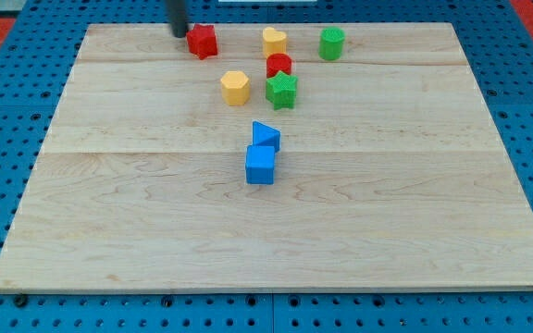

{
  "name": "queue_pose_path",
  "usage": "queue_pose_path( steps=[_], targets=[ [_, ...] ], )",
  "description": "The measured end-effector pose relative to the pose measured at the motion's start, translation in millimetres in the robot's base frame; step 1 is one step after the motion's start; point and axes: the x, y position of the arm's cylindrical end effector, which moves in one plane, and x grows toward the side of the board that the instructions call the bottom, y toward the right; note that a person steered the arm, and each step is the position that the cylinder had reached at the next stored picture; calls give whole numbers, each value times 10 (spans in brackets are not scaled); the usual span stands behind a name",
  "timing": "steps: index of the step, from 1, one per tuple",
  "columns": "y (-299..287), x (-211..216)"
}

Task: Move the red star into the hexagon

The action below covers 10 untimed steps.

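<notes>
The red star (202,41) lies near the view's top edge of the wooden board, left of centre. My tip (179,33) stands just to the star's left, touching or nearly touching it. The yellow hexagon (235,87) lies below and to the right of the star, with a gap of bare board between them.
A yellow heart (274,41) and a green cylinder (331,43) lie along the top. A red cylinder (278,66) sits above a green star (282,91), right of the hexagon. A blue triangle (266,136) and a blue cube (260,165) sit mid-board.
</notes>
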Motion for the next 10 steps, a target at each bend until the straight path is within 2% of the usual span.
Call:
queue_pose_path(
  steps=[1,2,3,4,5,7,8,10],
  targets=[
    [419,36],
    [660,272],
    [343,821],
    [426,531],
    [321,677],
    [-766,908],
    [-645,1186],
    [-41,1290]
  ],
)
